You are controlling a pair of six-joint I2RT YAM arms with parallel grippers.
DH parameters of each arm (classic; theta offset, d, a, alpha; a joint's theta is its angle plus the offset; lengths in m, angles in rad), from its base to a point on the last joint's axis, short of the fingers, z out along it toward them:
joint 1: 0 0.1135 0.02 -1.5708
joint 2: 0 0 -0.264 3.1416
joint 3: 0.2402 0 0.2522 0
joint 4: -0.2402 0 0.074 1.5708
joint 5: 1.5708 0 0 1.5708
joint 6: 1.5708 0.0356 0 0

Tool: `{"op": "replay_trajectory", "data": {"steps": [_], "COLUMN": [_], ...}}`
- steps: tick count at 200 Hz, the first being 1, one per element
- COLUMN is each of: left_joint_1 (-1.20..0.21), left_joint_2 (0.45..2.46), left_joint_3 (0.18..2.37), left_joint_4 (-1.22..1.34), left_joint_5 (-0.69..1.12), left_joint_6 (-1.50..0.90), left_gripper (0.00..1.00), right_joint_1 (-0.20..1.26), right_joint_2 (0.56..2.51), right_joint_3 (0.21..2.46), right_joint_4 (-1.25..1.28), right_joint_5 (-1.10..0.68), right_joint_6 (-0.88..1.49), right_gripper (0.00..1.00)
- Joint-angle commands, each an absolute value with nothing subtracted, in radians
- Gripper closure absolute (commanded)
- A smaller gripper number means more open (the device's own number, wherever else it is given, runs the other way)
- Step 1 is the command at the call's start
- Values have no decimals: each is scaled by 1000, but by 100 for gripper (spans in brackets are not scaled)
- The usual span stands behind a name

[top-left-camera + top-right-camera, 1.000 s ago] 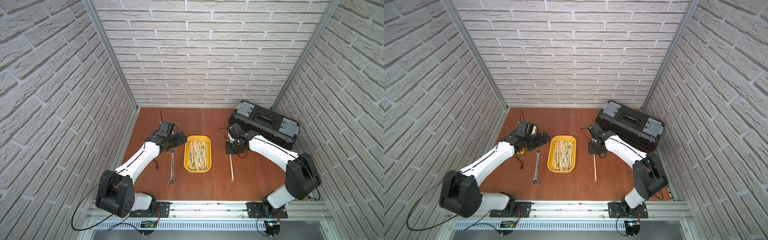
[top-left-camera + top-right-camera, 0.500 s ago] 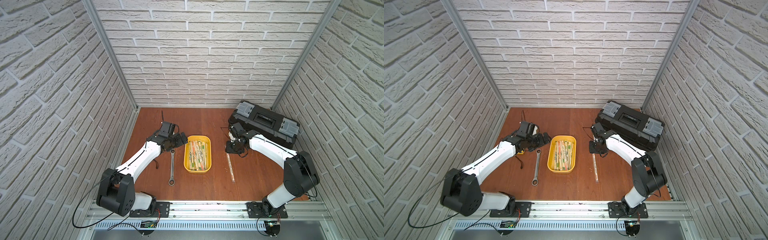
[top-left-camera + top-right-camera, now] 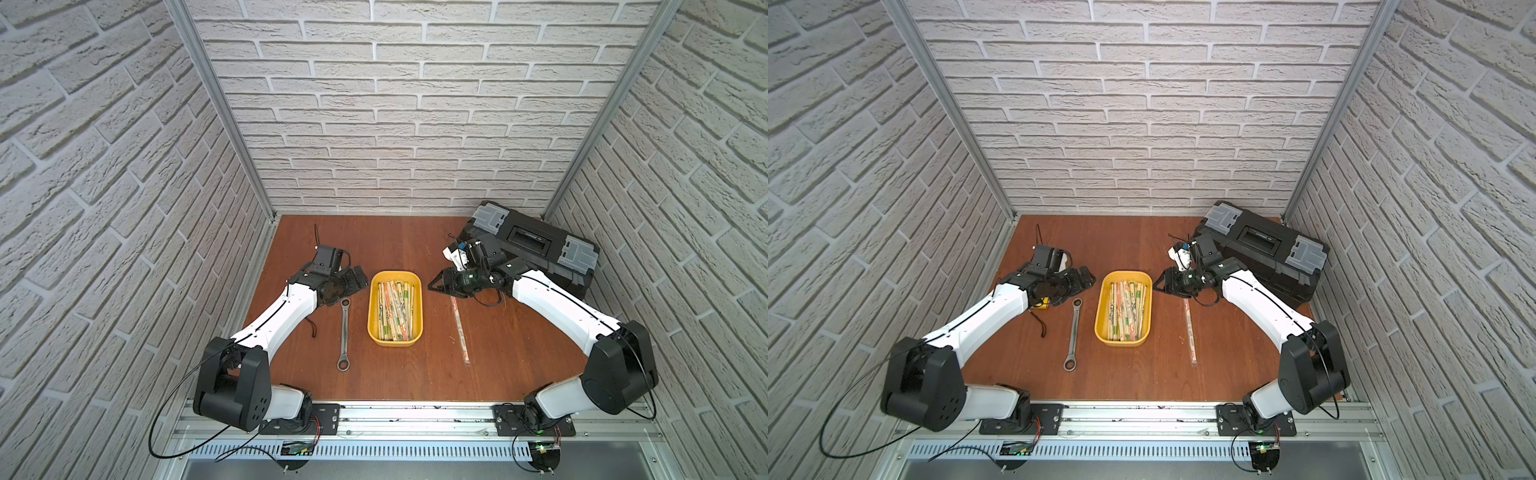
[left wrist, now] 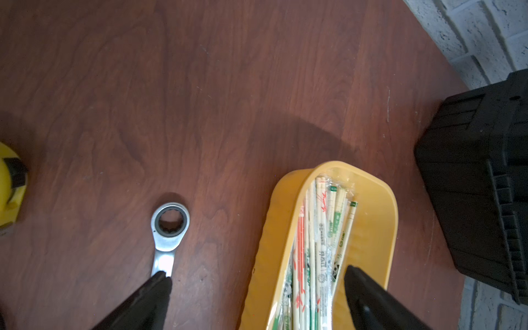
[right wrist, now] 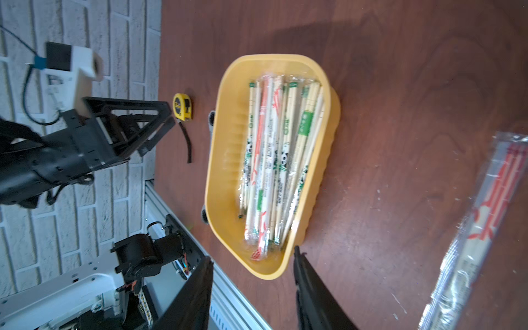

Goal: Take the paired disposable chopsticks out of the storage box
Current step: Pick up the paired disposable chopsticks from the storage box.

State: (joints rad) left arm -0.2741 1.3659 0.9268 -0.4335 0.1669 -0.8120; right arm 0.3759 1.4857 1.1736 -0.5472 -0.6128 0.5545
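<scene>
The yellow storage box (image 3: 395,275) (image 3: 1125,274) sits mid-table, and several paired disposable chopsticks (image 3: 395,309) (image 3: 1126,309) (image 5: 274,160) lie in it in printed sleeves. One orange-printed pair (image 3: 460,328) (image 3: 1190,332) (image 5: 485,217) lies on the table to the box's right. My right gripper (image 3: 436,286) (image 5: 253,254) is open and holds nothing. It hovers between the box's far right corner and that loose pair. At the box's far left corner my left gripper (image 3: 358,279) (image 4: 256,274) is wide open, with one finger over the box's end (image 4: 337,168).
A silver wrench (image 3: 344,332) (image 4: 170,225) lies left of the box. A big black toolbox (image 3: 536,245) (image 3: 1262,245) stands at the back right, behind my right arm. A yellow tape measure (image 3: 1040,302) (image 5: 182,107) sits under my left wrist.
My right gripper opened and let go of the orange-printed pair, which now lies flat on the table. It then moved left toward the box. The left arm barely moved.
</scene>
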Motion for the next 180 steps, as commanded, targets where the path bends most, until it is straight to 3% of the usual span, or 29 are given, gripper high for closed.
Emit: {"op": "replay_trajectory", "data": {"steps": [1,61,134,180], "left_joint_1": [-251,-203,-178,-175], "left_joint_2": [1339,1326,1324,1326], "left_joint_3": [904,878,864,862], "left_joint_4": [-385,-359,-359,-362], "left_joint_5": [188,212,219,213], "left_joint_6": [-807,-802,-795,-793], "left_gripper": [2,2,2,2], "right_joint_1": [386,452,608,679], "right_joint_2": [1474,1570,1794,1918], "right_joint_3": [1217,1298,1513,1595], "right_joint_4": [-498,-530,-793,-850], "right_joint_5": [-686,-644,-255,-160], "right_joint_6": [581,578,472,440], "right_gripper": [52,54,58,63]}}
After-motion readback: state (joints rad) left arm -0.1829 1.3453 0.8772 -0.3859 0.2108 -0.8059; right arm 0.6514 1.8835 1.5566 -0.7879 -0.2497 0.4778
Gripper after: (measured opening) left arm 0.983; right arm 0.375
